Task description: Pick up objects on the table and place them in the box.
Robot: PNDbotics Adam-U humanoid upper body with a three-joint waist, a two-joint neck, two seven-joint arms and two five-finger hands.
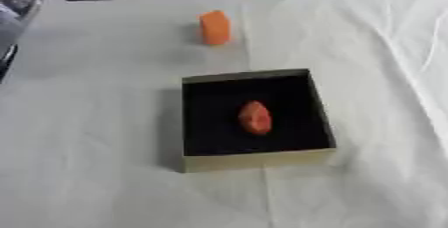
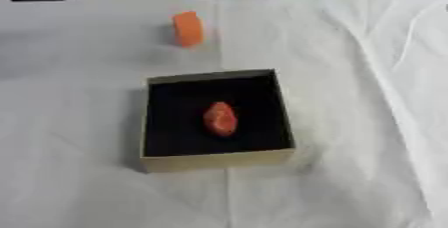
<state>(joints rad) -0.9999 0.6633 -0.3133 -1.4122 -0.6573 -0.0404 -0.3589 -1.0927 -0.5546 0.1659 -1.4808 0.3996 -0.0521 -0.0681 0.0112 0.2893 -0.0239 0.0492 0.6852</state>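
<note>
Hand state cannot be told, only part of the left one shows, one red lump (image 1: pixel 255 117) inside one box (image 1: pixel 259 160), one orange block (image 1: pixel 214 27) beyond it.

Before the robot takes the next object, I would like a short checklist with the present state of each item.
1. Box upright, opening facing up: ok.
2. Free room inside the box beside the red object: ok.
3. Orange block standing alone on the white tablecloth, behind the box, not touching it: ok.
4. Path between the block and the box unobstructed: ok.
5. Robot hand ready: cannot tell, only part of the left one shows in both views.
</note>
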